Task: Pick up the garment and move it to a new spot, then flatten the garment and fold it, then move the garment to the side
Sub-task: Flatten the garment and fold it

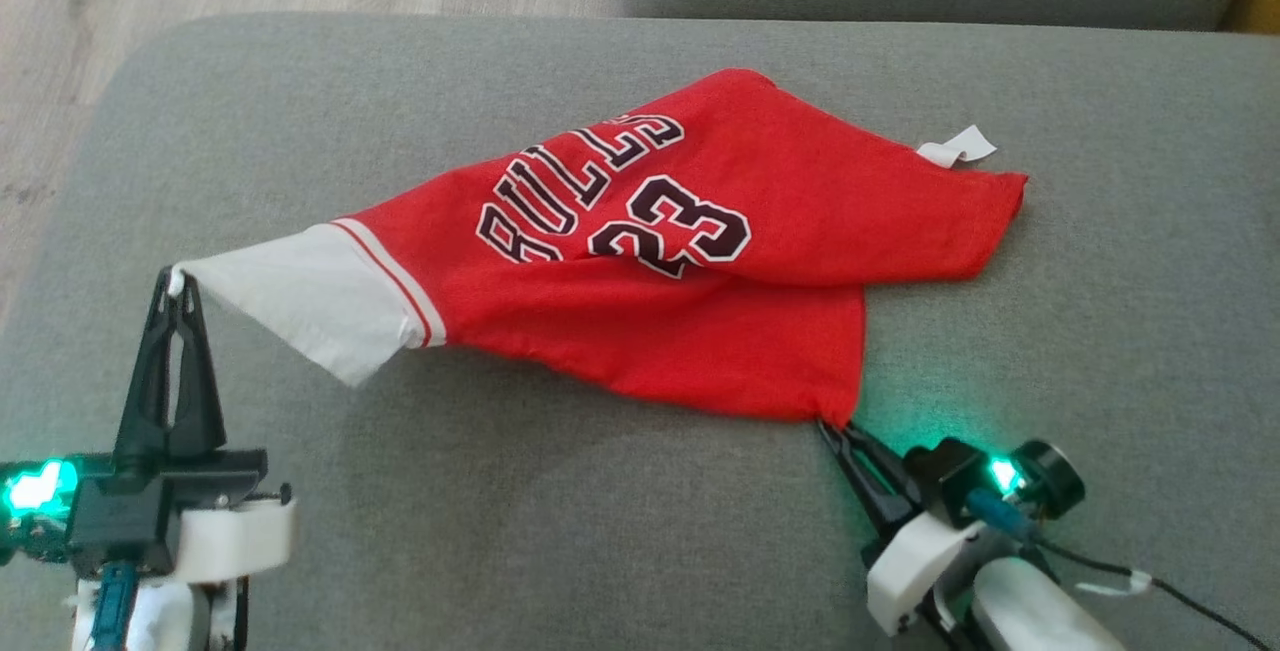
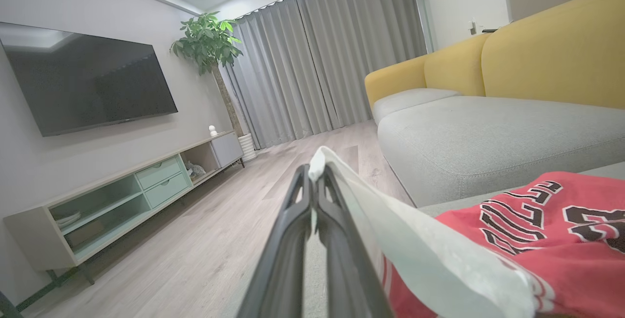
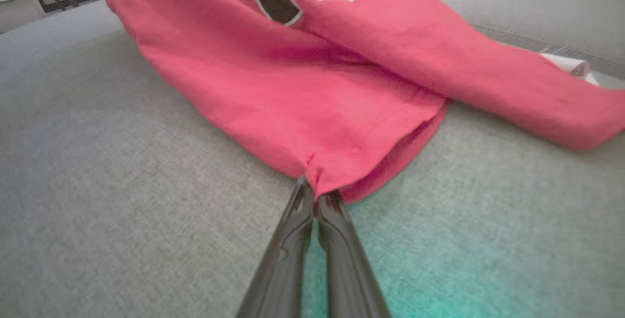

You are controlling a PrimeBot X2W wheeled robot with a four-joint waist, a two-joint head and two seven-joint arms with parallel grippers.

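Red cloth jersey (image 1: 700, 261), rumpled, mid grey woven cushion (image 1: 560, 531). Left end effector (image 1: 176, 276) clamped on white sleeve (image 1: 310, 296) tip, held aloft. Right end effector (image 1: 828, 423) closed, apparently pinching the near hem corner.

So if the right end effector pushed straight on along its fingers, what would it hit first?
The red Bulls jersey: the right end effector is shut on its hem corner, so it would likely bunch into the fabric lying on the grey sofa cushion.

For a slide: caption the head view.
Left tool pinches the jersey sleeve, right tool the hem, on a sofa.
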